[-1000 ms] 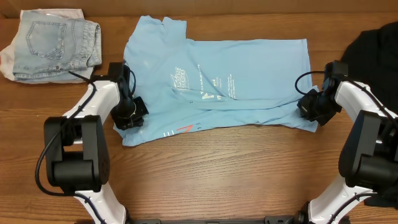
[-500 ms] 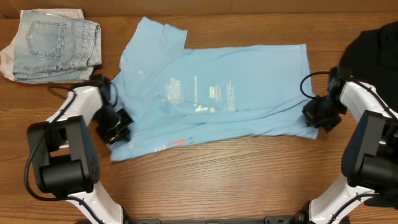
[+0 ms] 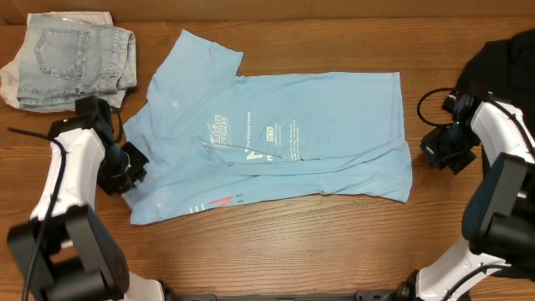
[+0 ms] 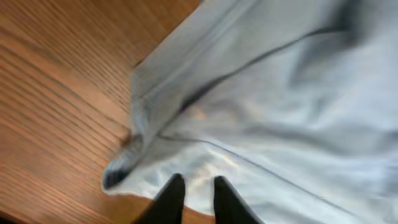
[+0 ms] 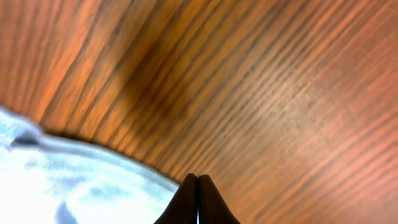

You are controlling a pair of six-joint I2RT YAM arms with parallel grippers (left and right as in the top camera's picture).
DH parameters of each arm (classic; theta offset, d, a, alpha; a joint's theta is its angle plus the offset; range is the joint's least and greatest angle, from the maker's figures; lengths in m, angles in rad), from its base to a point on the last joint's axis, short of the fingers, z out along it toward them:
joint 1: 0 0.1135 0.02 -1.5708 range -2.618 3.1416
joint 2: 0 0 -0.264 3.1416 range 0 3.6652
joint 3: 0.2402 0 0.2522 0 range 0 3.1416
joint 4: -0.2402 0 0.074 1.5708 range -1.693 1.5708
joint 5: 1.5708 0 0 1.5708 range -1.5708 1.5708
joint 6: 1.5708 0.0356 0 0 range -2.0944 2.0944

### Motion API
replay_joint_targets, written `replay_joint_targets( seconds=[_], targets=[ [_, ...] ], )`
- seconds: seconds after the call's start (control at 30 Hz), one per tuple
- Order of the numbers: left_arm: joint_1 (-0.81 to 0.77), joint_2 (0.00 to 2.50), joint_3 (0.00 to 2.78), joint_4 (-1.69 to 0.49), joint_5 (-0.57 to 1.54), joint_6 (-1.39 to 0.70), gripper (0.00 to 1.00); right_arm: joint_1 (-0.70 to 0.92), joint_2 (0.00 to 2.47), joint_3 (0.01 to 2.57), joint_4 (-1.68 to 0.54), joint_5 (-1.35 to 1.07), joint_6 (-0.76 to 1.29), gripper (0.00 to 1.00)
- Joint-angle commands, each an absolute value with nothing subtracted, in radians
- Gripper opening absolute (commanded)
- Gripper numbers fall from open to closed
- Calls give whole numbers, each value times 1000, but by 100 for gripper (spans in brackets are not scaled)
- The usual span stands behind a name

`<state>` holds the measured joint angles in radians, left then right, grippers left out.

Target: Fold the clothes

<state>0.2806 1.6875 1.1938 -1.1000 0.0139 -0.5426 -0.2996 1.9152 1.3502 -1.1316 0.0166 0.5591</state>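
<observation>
- The blue shirt (image 3: 284, 134) lies spread in the middle of the table (image 3: 284, 242), print up.
- The left gripper (image 4: 198, 180), at the table's left side, is opening, empty, above the blue shirt's edge.
- The right gripper (image 5: 198, 185), at the table's right side, is closed and empty, just beside the cloth.
- The black shirt (image 3: 501, 58) lies at the table's far right corner.

Pale denim shorts (image 3: 79, 58) with back pocket, far-left on whitish cloth (image 3: 12, 81), wooden table (image 3: 292, 247)

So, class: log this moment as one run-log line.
left pincer: opening, empty, above blue T-shirt edge | right pincer: shut, empty, off cloth | blue T-shirt: spread, rumpled
</observation>
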Motion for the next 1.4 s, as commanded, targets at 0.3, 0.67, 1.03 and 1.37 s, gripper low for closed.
replay_joint_targets(
  seconds=[0.3,0.67,1.03,1.37],
  targets=[
    [86,1652,1217,-1069,147,-390,58,-69,1802,1327,-1132,-230,303,52],
    [-225,1685,1217,-970,95,-409,99,66,1803,1216,-1027,-206,380,80],
    [-249,1689,1217,-953,59,-434,100,66,1810,1172,-920,-179,477,67],
    [-249,1689,1217,-936,59,-434,100,66,1811,1117,-850,-109,607,67]
  ],
)
